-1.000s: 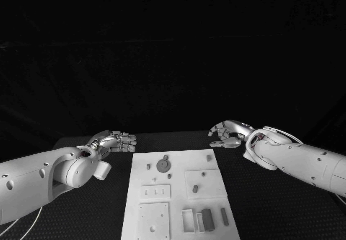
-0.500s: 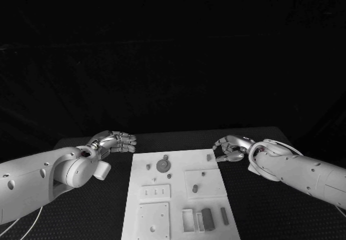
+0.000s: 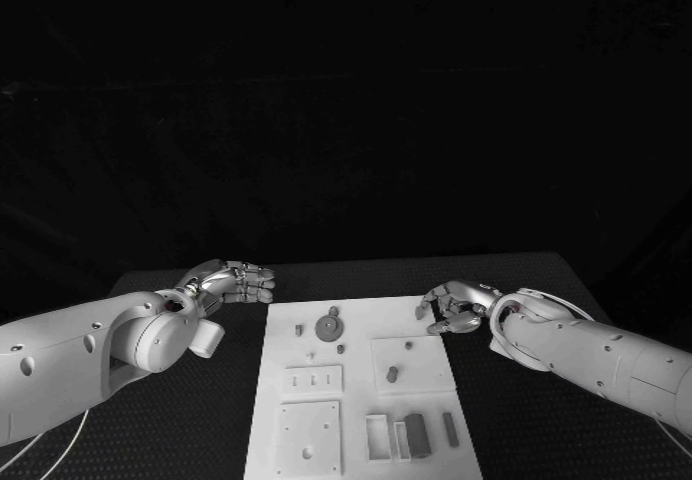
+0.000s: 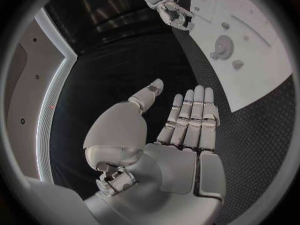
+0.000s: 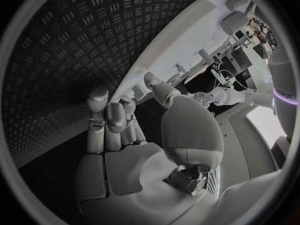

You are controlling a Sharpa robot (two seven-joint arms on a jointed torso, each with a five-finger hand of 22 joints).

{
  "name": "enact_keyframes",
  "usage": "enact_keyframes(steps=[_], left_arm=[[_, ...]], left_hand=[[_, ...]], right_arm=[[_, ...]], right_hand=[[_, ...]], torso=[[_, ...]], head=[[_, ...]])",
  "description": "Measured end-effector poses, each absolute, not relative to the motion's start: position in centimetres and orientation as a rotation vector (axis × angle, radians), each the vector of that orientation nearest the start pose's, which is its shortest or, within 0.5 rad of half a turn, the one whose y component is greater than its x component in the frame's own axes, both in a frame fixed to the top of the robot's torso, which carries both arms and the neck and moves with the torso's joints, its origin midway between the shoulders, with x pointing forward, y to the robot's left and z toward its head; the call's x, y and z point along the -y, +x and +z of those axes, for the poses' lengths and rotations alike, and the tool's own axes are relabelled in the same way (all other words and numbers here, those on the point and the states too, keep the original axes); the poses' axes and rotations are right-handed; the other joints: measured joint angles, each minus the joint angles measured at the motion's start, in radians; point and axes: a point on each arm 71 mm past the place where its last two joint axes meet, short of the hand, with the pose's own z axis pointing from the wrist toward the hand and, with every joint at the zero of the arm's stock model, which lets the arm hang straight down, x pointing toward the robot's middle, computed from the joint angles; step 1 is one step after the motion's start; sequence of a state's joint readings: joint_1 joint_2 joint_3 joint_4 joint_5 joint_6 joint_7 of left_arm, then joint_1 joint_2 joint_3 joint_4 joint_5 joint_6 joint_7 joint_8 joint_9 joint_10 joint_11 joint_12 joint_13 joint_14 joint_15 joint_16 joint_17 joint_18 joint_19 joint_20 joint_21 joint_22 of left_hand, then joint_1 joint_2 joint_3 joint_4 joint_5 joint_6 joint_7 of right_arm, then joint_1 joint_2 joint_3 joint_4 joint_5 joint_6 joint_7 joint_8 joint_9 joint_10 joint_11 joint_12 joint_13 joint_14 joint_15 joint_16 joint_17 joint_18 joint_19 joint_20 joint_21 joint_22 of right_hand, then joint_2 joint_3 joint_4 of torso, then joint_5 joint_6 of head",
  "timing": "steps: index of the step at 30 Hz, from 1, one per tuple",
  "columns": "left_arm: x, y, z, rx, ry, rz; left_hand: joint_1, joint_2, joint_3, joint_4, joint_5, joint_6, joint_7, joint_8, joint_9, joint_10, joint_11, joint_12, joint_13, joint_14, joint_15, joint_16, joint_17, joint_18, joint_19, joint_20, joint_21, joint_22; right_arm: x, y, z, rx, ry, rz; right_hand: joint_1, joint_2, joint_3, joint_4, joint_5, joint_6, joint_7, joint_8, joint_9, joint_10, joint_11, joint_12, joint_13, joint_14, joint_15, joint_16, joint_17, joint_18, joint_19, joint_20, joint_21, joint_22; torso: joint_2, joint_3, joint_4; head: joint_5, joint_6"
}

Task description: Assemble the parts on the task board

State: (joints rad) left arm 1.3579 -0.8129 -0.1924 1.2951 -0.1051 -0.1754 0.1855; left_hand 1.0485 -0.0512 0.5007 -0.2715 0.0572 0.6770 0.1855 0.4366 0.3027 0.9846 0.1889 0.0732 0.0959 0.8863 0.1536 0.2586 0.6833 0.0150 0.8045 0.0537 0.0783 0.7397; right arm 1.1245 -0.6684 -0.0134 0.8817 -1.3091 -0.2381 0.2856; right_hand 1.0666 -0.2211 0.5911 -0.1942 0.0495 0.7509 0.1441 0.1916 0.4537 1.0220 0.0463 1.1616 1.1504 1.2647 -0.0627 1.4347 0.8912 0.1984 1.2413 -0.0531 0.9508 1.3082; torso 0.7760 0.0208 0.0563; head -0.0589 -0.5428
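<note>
The white task board [image 3: 355,400] lies in the middle of the table. On it are a round grey disc [image 3: 330,327], a small peg [image 3: 389,376] and dark bars [image 3: 415,437] in slots near the front. My right hand [image 3: 459,306] hovers over the board's far right corner with its fingers partly curled and the thumb apart [image 5: 134,135]; I see nothing in it. My left hand [image 3: 231,283] stays off the board's far left corner, fingers straight and together, palm bare [image 4: 178,135]. The left wrist view also shows the board [image 4: 265,65], the disc [image 4: 221,46] and the right hand [image 4: 167,7].
The black ribbed table [image 3: 188,420] surrounds the board on all sides. Several more recessed plates and small pegs sit on the board's left half [image 3: 312,384]. Both white forearms lie low along the board's flanks.
My right hand has come down and inward from beyond the board's far right corner to just over that corner. The left hand has hardly moved.
</note>
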Motion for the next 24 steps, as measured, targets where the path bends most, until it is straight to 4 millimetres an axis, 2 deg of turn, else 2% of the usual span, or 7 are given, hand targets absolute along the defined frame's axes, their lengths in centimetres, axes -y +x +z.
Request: enact_keyframes(steps=[6,12,19,21,24], left_arm=[[-26.18,53.40,-17.53,-1.646,-1.024,-1.276],[-26.10,53.28,-17.52,-1.649,-1.023,-1.280],[-26.02,53.16,-17.50,-1.652,-1.022,-1.284],[-25.98,53.10,-17.50,-1.653,-1.021,-1.286],[-25.96,52.99,-17.49,-1.655,-1.021,-1.288]], left_hand=[[0.000,0.000,0.000,0.000,0.000,0.000,0.000,0.000,0.000,0.000,0.000,0.000,0.000,0.000,0.000,0.000,0.000,0.000,0.000,0.000,0.000,0.000],[0.000,0.000,0.000,0.000,0.000,0.000,0.000,0.000,0.000,0.000,0.000,0.000,0.000,0.000,0.000,0.000,0.000,0.000,0.000,0.000,0.000,0.000],[0.000,0.000,0.000,0.000,0.000,0.000,0.000,0.000,0.000,0.000,0.000,0.000,0.000,0.000,0.000,0.000,0.001,0.000,0.000,0.000,0.000,0.000],[0.000,0.000,0.000,0.000,0.000,0.000,0.000,0.000,0.000,0.000,0.000,0.000,0.000,0.000,0.000,0.000,0.001,0.000,0.000,0.000,0.000,0.000],[0.000,0.000,0.000,0.000,0.000,0.000,0.000,0.000,0.000,0.000,0.000,0.000,0.000,0.000,0.000,0.000,0.001,0.000,0.000,0.000,0.000,0.000]], right_arm=[[30.09,55.73,-24.93,-1.724,-0.039,0.591],[29.95,55.88,-25.02,-1.719,-0.029,0.595],[29.84,56.11,-25.10,-1.714,-0.012,0.602],[29.78,56.14,-25.13,-1.713,-0.009,0.604],[29.64,56.21,-25.15,-1.712,-0.006,0.607]], right_hand=[[-0.001,0.001,0.003,0.003,0.000,-0.003,0.002,0.000,0.001,0.000,0.000,0.005,0.000,0.000,0.000,0.000,0.002,0.000,-0.001,0.001,0.000,0.000],[-0.011,0.018,0.003,0.003,0.000,-0.006,0.001,0.000,0.004,0.000,0.000,0.007,0.000,0.000,0.000,0.000,0.003,0.000,-0.001,0.002,0.000,0.000],[-0.007,0.098,-0.006,0.002,0.000,-0.007,0.002,0.018,0.011,0.000,0.000,0.012,0.000,0.000,0.000,0.000,0.006,0.000,-0.002,0.002,0.000,0.000],[-0.002,0.113,-0.006,-0.009,0.000,-0.007,0.003,0.024,0.013,0.000,0.000,0.012,0.000,0.000,0.000,0.000,0.006,0.000,-0.002,0.002,0.000,0.000],[0.002,0.122,-0.010,-0.013,0.000,-0.004,0.007,0.030,0.016,0.000,0.000,0.012,0.000,0.000,0.000,0.000,0.007,0.000,-0.002,0.002,0.000,0.000]], torso=[[0.000,-0.0019,-0.0006],[0.000,-0.0025,-0.0019],[0.000,-0.0024,-0.0019],[0.000,-0.0025,-0.0019],[0.000,-0.0025,-0.0012]], head=[[0.002,-0.004],[0.003,-0.007],[0.003,-0.011],[0.003,-0.012],[0.003,-0.013]])
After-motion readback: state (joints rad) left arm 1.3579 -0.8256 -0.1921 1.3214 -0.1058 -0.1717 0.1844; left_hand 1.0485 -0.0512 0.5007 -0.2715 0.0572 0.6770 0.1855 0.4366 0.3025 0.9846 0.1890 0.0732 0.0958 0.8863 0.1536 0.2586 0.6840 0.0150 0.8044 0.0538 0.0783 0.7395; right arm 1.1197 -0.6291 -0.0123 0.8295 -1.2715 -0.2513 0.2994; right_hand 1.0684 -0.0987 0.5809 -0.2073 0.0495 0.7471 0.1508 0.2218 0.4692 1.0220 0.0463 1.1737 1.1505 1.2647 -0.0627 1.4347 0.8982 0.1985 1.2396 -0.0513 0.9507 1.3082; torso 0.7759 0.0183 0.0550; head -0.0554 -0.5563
